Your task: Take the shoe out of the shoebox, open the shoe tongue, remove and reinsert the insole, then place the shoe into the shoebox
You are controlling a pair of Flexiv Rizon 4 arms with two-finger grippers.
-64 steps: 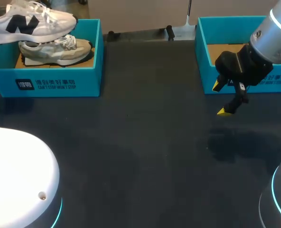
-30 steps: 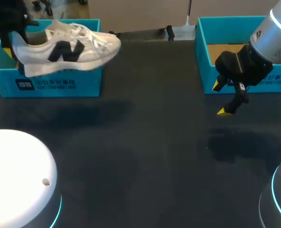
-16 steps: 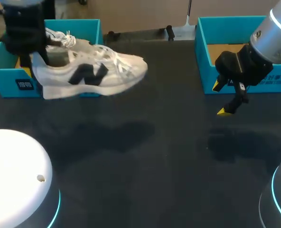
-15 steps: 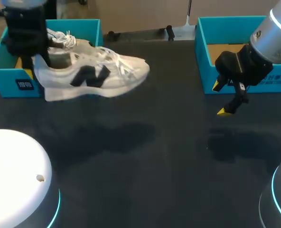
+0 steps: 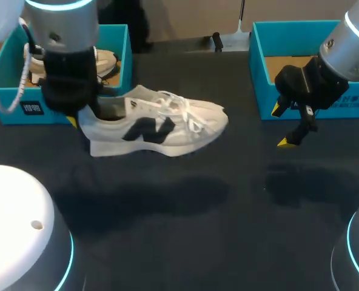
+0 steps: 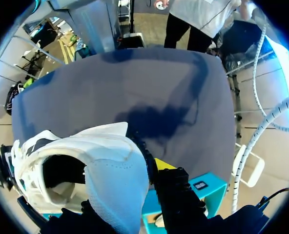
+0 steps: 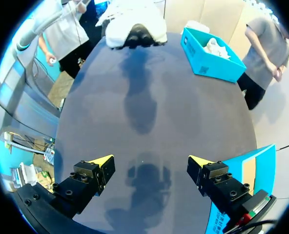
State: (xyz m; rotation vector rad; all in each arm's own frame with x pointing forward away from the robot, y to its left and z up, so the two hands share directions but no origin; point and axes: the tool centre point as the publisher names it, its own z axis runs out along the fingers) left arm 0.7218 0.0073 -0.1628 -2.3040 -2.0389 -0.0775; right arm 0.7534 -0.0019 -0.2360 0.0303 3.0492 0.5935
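Observation:
A white sneaker [image 5: 158, 124] with a dark side logo hangs above the table left of the middle, toe pointing right. My left gripper [image 5: 77, 116] is shut on its heel collar. In the left wrist view the heel [image 6: 113, 165] fills the space between the fingers, and one yellow fingertip [image 6: 163, 164] shows beside it. The teal left shoebox [image 5: 116, 79] behind it holds a second pale shoe [image 5: 104, 60]. My right gripper [image 5: 282, 126] hangs open and empty in front of the right teal shoebox [image 5: 261, 73]. Its wrist view shows the wide-apart gripper [image 7: 150, 162] over bare table, with the sneaker [image 7: 134, 24] far ahead.
The dark tabletop [image 5: 228, 200] stretches between the two boxes. White rounded arm bases stand at the near left [image 5: 16, 230] and near right [image 5: 358, 254] corners. The left box [image 7: 210, 56] lies ahead of and off to one side of the right gripper.
My left arm has carried the sneaker from above the left shoebox rightward and back toward me, out over the table. The right arm has stayed still and open.

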